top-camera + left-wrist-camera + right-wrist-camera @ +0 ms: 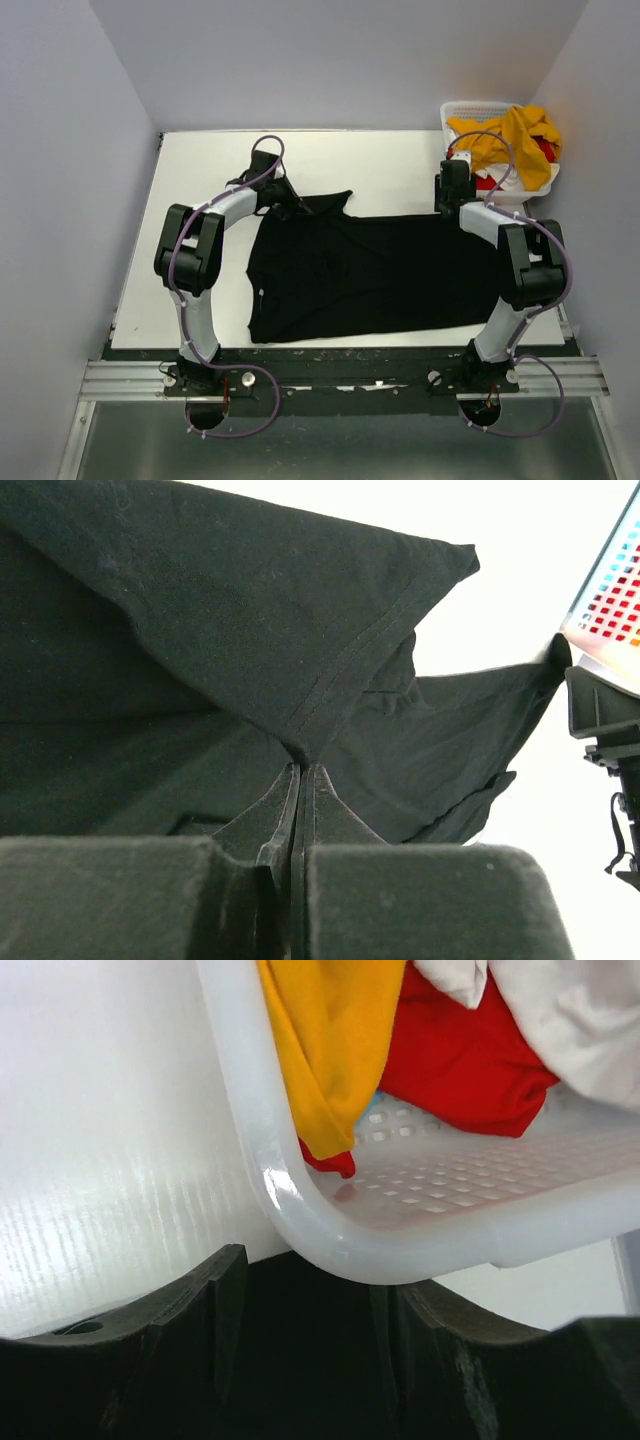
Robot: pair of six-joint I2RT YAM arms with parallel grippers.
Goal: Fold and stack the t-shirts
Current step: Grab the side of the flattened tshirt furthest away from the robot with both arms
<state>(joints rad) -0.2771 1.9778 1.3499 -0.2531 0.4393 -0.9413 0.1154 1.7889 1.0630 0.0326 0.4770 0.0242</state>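
Here the left gripper [302, 772] pinches the black t-shirt [370, 275] at its tips (pressed tight); right gripper [315, 1295] gapes.

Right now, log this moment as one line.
left fingers: pinching large black cloth t-shirt | right fingers: apart, beside white slatted plastic basket | fold: not done

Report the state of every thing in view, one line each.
black t-shirt, spread unfolded on the table, one sleeve raised.
yellow t-shirt, crumpled on top in the basket.
red t-shirt, crumpled in the basket.
white t-shirt, crumpled in the basket.
basket, upright, holding several shirts.
left claw, shut on the black t-shirt's sleeve.
right claw, jaws apart over black cloth; grip unclear.
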